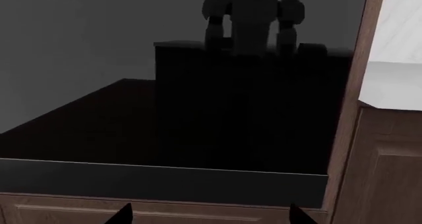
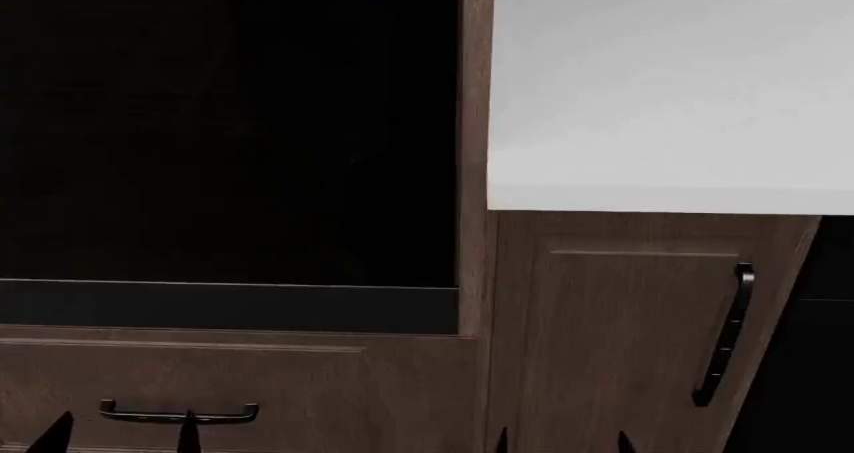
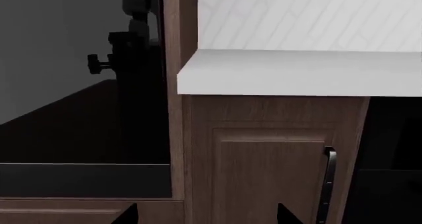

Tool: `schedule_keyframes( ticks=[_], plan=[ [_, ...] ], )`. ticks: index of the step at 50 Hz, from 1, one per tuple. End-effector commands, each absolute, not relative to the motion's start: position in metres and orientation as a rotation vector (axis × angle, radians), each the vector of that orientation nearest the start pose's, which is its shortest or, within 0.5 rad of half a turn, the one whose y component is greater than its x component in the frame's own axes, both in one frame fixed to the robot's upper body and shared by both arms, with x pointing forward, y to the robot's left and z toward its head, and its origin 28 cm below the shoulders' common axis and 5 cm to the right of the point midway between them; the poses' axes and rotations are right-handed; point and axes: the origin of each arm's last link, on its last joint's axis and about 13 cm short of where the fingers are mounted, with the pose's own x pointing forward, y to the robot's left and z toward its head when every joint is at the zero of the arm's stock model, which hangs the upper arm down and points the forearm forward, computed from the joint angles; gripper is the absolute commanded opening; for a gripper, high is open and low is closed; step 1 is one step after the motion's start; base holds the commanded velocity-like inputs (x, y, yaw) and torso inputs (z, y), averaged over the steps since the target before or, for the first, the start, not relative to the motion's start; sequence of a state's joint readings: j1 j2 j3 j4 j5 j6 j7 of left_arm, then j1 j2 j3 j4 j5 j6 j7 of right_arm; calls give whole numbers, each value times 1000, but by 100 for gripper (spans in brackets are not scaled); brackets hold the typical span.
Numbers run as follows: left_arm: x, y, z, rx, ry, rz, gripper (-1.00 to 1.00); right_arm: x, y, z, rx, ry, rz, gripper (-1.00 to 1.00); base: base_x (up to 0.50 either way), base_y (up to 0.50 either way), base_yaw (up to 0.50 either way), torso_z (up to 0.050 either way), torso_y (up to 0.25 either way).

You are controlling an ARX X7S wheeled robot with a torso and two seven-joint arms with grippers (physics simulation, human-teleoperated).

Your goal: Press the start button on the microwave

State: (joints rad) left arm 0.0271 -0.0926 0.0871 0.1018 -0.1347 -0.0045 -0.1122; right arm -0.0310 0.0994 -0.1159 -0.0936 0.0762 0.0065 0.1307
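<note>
The microwave (image 2: 227,123) is a large black glass front set in brown wood cabinetry, filling the upper left of the head view. A dark grey band (image 2: 227,306) runs along its lower edge. No start button or control panel shows in any view. The glass also shows in the left wrist view (image 1: 197,110), reflecting the robot, and in the right wrist view (image 3: 72,125). My left gripper (image 2: 123,438) is open and empty, low in front of the drawer below the glass; only its tips show (image 1: 211,216). My right gripper (image 2: 561,443) is open and empty before the cabinet door (image 3: 207,216).
A white countertop (image 2: 667,93) lies right of the microwave, past a wooden post (image 2: 474,153). Under it is a brown cabinet door (image 2: 601,333) with a dark vertical handle (image 2: 727,333). A drawer with a dark bar handle (image 2: 178,411) sits below the glass. A dark gap (image 2: 814,373) is at the far right.
</note>
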Motion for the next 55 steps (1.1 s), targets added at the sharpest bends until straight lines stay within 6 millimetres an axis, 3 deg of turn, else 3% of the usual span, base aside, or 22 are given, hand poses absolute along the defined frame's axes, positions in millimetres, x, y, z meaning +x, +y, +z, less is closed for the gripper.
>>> schedule_keyframes(
  ticks=[1,6,18,25,32,55],
  plan=[
    [194,206,60,-41,-204,-13,100,204,-95,35,-25,-83,4,100,0,0,0,0,0],
    [182,205,82,-15,-263,-13,100,203,-94,43,-28,-109,7,100,0,0,0,0,0],
    [174,204,95,-34,-314,-55,100,203,-93,77,-90,-266,29,100,0,0,0,0,0],
    [165,206,111,-69,-409,-58,100,211,-91,97,-110,-311,46,100,0,0,0,0,0],
    [158,207,123,-87,-478,-60,100,221,-89,104,-105,-330,55,100,0,0,0,0,0],
    [151,206,129,-103,-556,-85,100,245,-84,116,-68,-283,89,100,0,0,0,0,0]
  ],
)
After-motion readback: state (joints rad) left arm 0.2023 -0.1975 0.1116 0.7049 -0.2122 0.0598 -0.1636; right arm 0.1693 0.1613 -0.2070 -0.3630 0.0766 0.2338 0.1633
